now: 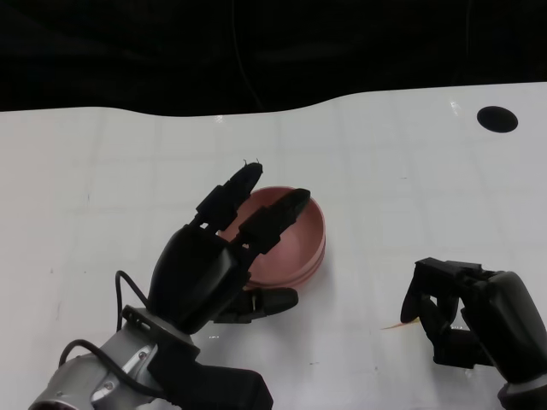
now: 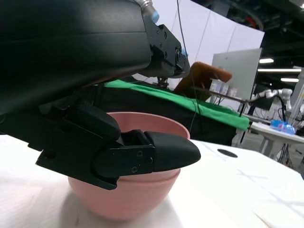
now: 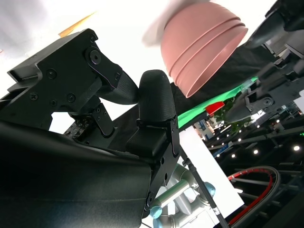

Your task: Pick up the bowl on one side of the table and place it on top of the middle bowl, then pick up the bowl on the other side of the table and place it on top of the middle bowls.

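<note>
Pink bowl stack (image 1: 291,248) on white tabletop (image 1: 102,171), left robot hand (image 1: 224,248) spread open above its rim, holding nothing, right robot hand (image 1: 466,312) curled closed, empty, well apart

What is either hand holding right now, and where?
Nothing. The left hand is open over the stacked bowls' near rim; the right hand is curled, empty.

No text, label or number can be read anywhere (background signs are blurred).
</note>
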Controlling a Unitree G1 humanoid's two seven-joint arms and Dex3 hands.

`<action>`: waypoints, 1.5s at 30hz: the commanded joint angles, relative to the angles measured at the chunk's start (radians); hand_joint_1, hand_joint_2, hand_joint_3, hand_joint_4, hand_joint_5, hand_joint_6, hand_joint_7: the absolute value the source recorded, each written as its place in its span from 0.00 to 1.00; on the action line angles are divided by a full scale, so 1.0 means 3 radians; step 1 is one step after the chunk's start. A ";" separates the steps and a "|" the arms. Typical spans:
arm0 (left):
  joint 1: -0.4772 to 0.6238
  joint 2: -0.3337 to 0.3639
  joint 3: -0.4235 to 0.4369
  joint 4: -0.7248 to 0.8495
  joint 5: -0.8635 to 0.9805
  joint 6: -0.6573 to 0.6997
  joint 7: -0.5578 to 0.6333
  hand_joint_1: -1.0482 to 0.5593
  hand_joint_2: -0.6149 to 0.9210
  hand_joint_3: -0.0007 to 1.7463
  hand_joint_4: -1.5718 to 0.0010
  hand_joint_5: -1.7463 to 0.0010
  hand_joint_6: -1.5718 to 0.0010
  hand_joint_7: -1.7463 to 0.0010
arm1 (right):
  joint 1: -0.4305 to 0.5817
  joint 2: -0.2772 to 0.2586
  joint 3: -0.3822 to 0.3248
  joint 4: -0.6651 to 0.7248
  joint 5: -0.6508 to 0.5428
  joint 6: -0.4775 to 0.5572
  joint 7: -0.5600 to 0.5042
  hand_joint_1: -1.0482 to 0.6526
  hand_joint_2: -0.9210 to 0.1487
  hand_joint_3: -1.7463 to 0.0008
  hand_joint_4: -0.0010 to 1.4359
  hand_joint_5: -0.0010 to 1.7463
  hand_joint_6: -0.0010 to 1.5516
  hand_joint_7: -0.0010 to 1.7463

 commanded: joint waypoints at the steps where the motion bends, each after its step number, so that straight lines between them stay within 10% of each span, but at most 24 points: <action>1: -0.0064 0.0062 0.0042 -0.0068 0.0011 -0.0015 0.0049 0.16 1.00 0.33 0.96 0.99 0.78 0.97 | 0.0007 -0.0061 -0.0014 0.0051 0.0013 -0.0048 -0.0038 0.51 0.45 0.22 0.65 1.00 0.46 0.95; 10: 0.0211 -0.0014 0.0347 -0.0364 -0.0759 -0.0491 -0.0251 0.19 1.00 0.25 0.86 0.95 0.69 0.97 | 0.0015 -0.0051 -0.0017 0.0026 0.0022 -0.0039 -0.0010 0.51 0.47 0.21 0.65 1.00 0.46 0.95; 16: 0.0740 0.0038 0.0671 -0.1191 -0.2531 -0.0387 -0.1546 0.33 1.00 0.12 0.63 0.89 0.57 0.96 | 0.0007 -0.0043 -0.0018 0.0032 0.0023 -0.0047 -0.0023 0.51 0.47 0.20 0.65 1.00 0.46 0.96; 22: 0.1358 0.0294 0.1158 -0.2192 -0.4490 0.0677 -0.2740 0.59 1.00 0.12 0.48 0.83 0.48 0.94 | -0.0017 -0.0057 -0.0025 0.0079 0.0033 -0.0054 -0.0020 0.51 0.47 0.19 0.64 1.00 0.46 0.95; 25: 0.1493 0.0256 0.1373 -0.2361 -0.4995 0.1047 -0.3007 0.69 0.86 0.40 0.47 0.70 0.40 0.96 | -0.0026 -0.0065 -0.0028 0.0093 0.0033 -0.0052 -0.0018 0.51 0.47 0.19 0.64 1.00 0.46 0.95; 35: 0.1811 0.0064 0.2135 -0.2022 -0.5357 0.1519 -0.3886 0.67 0.71 0.70 0.20 0.60 0.11 0.91 | -0.0106 -0.0099 -0.0035 0.0268 0.0081 -0.0136 0.0017 0.51 0.49 0.19 0.64 1.00 0.46 0.95; 39: 0.2003 0.0082 0.2130 -0.1911 -0.4714 0.1295 -0.3920 0.69 0.66 0.90 0.35 0.10 0.32 0.26 | -0.0098 -0.0133 -0.0049 0.0285 0.0105 -0.0236 0.0041 0.51 0.49 0.19 0.64 1.00 0.46 0.95; 45: 0.2081 -0.0087 0.2180 -0.1944 -0.4525 0.1352 -0.3884 0.65 0.66 0.89 0.38 0.00 0.45 0.03 | -0.0050 -0.0197 -0.0082 0.0242 0.0169 -0.0284 0.0165 0.52 0.49 0.19 0.64 1.00 0.45 0.95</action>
